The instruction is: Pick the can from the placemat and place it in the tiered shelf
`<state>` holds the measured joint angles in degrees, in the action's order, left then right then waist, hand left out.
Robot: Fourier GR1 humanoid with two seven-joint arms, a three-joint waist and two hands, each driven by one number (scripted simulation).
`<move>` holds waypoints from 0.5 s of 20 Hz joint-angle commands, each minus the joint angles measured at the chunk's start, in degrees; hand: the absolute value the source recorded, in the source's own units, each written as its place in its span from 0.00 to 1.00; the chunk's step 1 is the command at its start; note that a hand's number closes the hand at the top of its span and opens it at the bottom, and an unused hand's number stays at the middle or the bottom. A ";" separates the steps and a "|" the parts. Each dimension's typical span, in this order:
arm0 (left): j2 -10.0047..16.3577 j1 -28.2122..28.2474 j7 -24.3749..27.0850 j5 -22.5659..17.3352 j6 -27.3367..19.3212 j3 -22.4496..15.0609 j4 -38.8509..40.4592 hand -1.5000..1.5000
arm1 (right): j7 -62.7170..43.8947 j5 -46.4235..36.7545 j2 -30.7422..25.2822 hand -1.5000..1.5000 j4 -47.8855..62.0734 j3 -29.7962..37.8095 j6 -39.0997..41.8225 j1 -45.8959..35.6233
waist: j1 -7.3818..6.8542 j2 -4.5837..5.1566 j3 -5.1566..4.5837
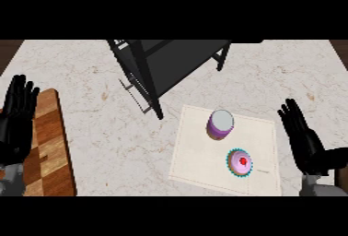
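Note:
A purple can (220, 123) with a grey top stands on the upper middle of a cream placemat (197, 156). The black tiered shelf (170, 60) stands at the back of the marble counter, up and to the left of the can. My right hand (304, 140) rests open with fingers up at the right edge, to the right of the placemat and apart from the can. My left hand (17, 117) rests open at the left edge, far from the can.
A cupcake (240, 162) with a teal wrapper, pink icing and a red top sits on the placemat below the can. A wooden cutting board (53, 147) lies along the left side, partly under my left hand.

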<state>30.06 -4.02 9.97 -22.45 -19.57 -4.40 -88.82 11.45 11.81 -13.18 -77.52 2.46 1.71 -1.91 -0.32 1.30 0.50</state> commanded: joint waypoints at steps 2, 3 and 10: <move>0.83 1.10 -3.48 2.16 2.03 -3.67 2.26 0.50 | -7.13 -6.92 -0.98 0.00 -5.68 1.43 -12.93 3.07 | 1.63 -1.42 -0.64; 1.40 2.42 -4.30 3.62 3.24 -6.22 4.11 0.50 | -8.68 -8.24 -2.96 0.00 -5.23 3.74 -15.64 3.74 | 2.96 -1.23 -0.77; -1.19 7.30 -7.27 6.16 7.00 -15.71 6.37 0.50 | -24.43 -19.35 -2.04 1.00 -8.93 8.50 -36.66 9.03 | 3.91 -1.37 -0.97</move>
<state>30.29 1.36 4.16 -18.28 -14.18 -14.94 -83.52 -4.86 -4.48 -19.36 -82.84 9.38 -24.31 5.66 4.14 0.47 -0.94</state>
